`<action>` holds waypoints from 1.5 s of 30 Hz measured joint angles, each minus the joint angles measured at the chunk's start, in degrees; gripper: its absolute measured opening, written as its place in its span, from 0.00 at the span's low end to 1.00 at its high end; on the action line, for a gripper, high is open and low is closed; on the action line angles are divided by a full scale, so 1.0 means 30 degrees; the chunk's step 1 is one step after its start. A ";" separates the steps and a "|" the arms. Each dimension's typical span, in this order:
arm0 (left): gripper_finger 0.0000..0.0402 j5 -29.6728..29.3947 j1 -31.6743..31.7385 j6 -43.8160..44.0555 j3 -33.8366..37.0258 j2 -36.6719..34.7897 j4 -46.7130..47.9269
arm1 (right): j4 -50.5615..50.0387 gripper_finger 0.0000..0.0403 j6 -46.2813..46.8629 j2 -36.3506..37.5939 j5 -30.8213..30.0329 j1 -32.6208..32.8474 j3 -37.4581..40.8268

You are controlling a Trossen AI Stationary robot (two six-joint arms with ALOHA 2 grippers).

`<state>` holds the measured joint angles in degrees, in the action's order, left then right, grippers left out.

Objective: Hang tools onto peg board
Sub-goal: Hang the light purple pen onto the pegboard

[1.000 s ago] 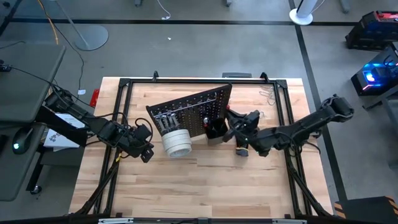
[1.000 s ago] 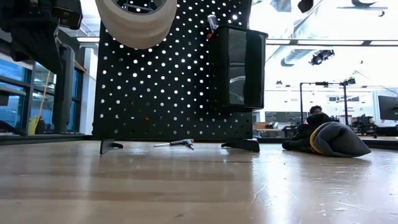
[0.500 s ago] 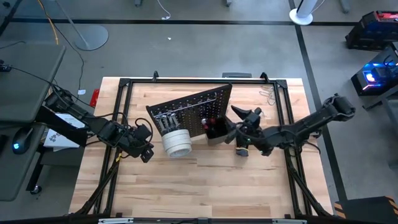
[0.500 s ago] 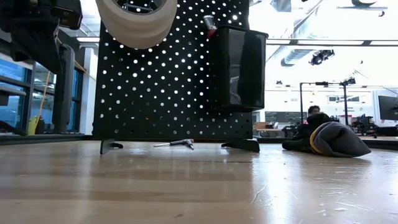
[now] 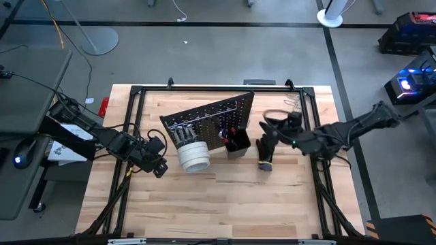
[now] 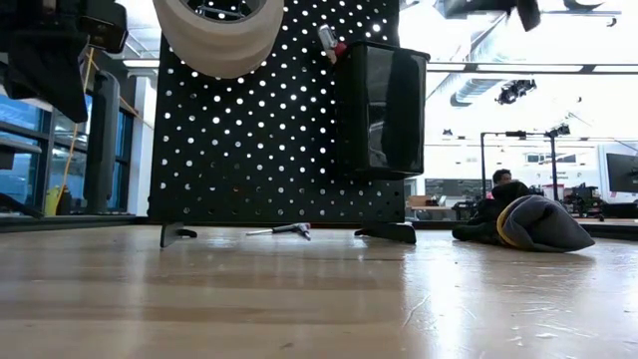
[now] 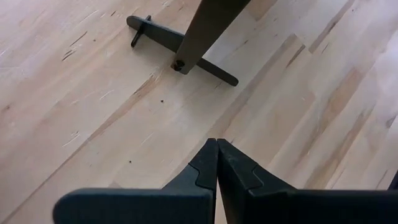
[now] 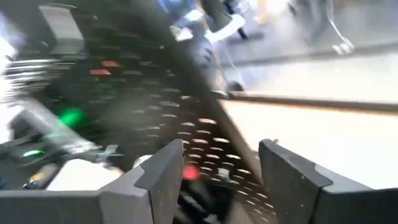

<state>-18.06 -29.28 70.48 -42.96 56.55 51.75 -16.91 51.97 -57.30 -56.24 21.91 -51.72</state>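
Observation:
The black peg board (image 5: 208,119) stands upright on its feet at mid-table. White tape rolls (image 5: 194,155) hang on its near face, high up in the low view (image 6: 217,30). A red-tipped screwdriver (image 6: 327,42) leans in the board's black bin (image 6: 381,105). A small wrench (image 6: 279,230) lies on the table behind the board. The dark glove bundle (image 5: 264,162) lies on the table to the bin's right. My right gripper (image 5: 271,128) hovers open, right of the bin and clear of it. My left gripper (image 5: 159,168) is shut and empty, left of the tape rolls.
A black frame (image 5: 139,92) borders the wooden table. The peg board's flat foot (image 7: 180,43) lies on the wood ahead of my left gripper (image 7: 216,155). Thin wire pieces (image 5: 293,103) lie at the far right. The near half of the table is bare wood (image 5: 218,204).
My right gripper has opened and let go of the red-tipped screwdriver at the bin. It has then drawn back toward the table's right edge, turning. The screwdriver stays in the bin and has tipped to lean leftward in the low view.

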 joint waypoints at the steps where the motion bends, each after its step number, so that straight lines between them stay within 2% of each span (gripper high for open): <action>1: 0.00 0.0000 0.0000 0.0000 0.0000 0.0000 -0.0007 | -0.0942 0.49 0.1071 0.0080 0.0589 -0.0618 0.0000; 6: 0.00 -0.0004 0.0000 0.0000 0.0000 0.0000 -0.0025 | -0.5474 0.47 0.5118 0.0533 0.3483 -0.4761 0.0000; 9: 0.00 -0.0008 0.0000 -0.0015 0.0000 0.0000 -0.0022 | -0.7035 0.47 0.4845 0.0302 0.6766 -0.7897 0.0007; 11: 0.00 -0.0086 0.0000 -0.0015 0.0000 0.0000 -0.0036 | -0.6842 0.47 0.2041 -0.0224 0.9600 -0.9926 0.0007; 15: 0.00 -0.0016 0.0000 -0.0022 0.0000 0.0007 -0.0029 | -0.7034 0.47 -0.6100 -0.2094 1.5256 -1.3314 0.0007; 17: 0.00 0.0058 0.0000 -0.0007 0.0003 0.0004 -0.0033 | -0.7901 0.47 -0.9457 -0.3149 1.6760 -1.4536 0.0007; 22: 0.00 0.0091 0.0000 -0.0078 0.0000 0.0000 0.0013 | -0.8265 0.47 -1.7212 -0.5732 1.8573 -1.6274 0.0007; 25: 0.00 0.0015 0.0000 -0.0123 0.0000 0.0006 0.0506 | -0.7756 0.47 -2.2372 -0.7064 1.8639 -1.6305 0.0007; 28: 0.00 0.0009 0.0000 -0.0071 0.0006 0.0000 0.0733 | -0.7455 0.47 -2.5019 -0.8235 1.7141 -1.6290 0.0007; 31: 0.00 -0.0015 0.0000 -0.0558 0.0000 0.0006 0.0898 | -0.7082 0.47 -2.6838 -0.9154 1.5746 -1.6431 0.0007; 34: 0.00 -0.0022 0.0000 -0.0736 0.0000 0.0000 0.1033 | -0.6410 0.47 -2.7914 -0.9822 1.5543 -1.6604 0.0002; 39: 0.00 -0.0146 0.0000 -0.0657 0.0007 0.0000 0.1186 | -0.6272 0.46 -2.8474 -1.1103 1.4303 -1.7042 -0.1392; 42: 0.00 -0.0080 0.0000 -0.0397 0.0005 0.0004 0.1191 | -0.5504 0.36 -2.8469 -1.2015 1.4340 -1.7495 -0.2907; 45: 0.00 -0.0058 0.0000 0.0147 0.0007 0.0004 0.1268 | -0.5200 0.15 -2.7573 -1.3086 1.4852 -1.8291 -0.4610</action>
<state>-18.24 -29.28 70.92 -42.94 56.57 55.55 -32.51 -30.75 -96.56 -11.69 -32.97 -65.55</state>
